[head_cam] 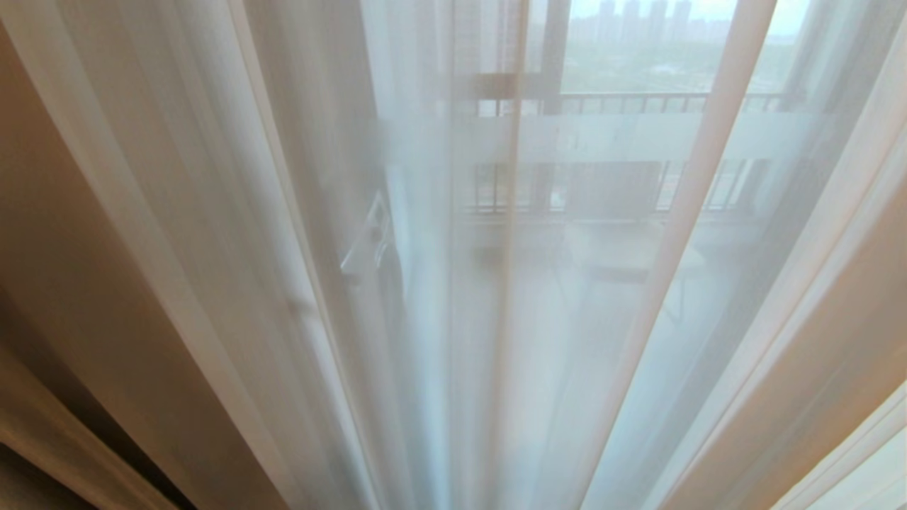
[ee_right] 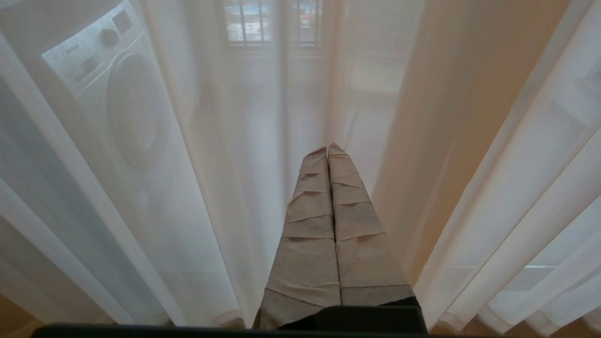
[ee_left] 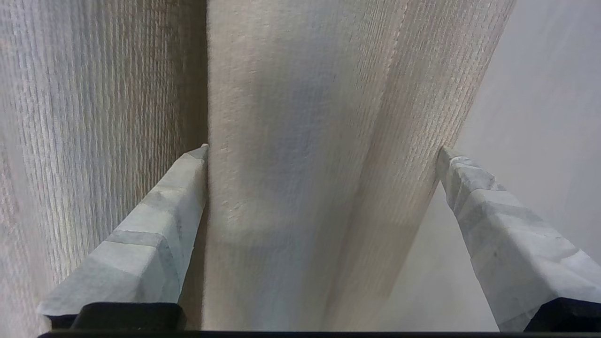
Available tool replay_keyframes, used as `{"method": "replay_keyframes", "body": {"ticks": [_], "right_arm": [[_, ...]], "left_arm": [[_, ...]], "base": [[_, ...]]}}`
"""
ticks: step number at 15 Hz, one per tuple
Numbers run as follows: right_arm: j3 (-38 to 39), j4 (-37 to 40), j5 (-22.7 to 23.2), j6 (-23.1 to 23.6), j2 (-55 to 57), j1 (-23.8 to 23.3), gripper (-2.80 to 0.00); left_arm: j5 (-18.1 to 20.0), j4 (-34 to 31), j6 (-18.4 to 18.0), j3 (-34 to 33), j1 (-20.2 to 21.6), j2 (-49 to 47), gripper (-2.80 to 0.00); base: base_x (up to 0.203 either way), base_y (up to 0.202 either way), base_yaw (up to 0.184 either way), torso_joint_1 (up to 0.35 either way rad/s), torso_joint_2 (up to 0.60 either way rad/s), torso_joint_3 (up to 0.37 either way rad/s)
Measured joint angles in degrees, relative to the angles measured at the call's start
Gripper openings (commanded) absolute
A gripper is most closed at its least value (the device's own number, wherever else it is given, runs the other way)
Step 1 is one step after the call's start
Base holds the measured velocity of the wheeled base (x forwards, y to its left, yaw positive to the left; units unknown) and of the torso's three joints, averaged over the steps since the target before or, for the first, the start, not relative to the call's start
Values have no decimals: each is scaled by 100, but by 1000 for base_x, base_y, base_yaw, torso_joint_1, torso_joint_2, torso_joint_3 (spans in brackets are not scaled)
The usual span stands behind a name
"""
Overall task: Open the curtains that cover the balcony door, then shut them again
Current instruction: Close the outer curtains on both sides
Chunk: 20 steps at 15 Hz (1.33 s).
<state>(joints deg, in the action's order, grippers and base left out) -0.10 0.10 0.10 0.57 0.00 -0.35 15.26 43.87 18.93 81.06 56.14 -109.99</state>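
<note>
In the head view, sheers (head_cam: pixel 439 319) hang drawn across the door (head_cam: pixel 553 92). In the left wrist view, left gripper (ee_left: pixel 321 152) fingers stand wide, straddling a drape (ee_left: pixel 300 141) fold, apparently to grasp it. In the right wrist view, right gripper (ee_right: pixel 327 149) fingers are pressed together, empty, idle.

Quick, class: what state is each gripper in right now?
Left gripper: open, straddling a fold of the thick curtain.
Right gripper: closed, holding nothing.
</note>
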Motion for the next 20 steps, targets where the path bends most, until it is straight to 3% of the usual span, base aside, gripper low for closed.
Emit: {"method": "replay_keyframes", "body": {"ticks": [11,20], "right_arm": [[2,0,4,0,0,2,-280],[2,0,2,0,0,2,-280]], "left_arm": [[2,7,226,1135,116,-800,0],[445,717,466,1042,-269,-963,0]], "base": [[0,0,0,0,0,0],[0,0,0,0,0,0]]}}
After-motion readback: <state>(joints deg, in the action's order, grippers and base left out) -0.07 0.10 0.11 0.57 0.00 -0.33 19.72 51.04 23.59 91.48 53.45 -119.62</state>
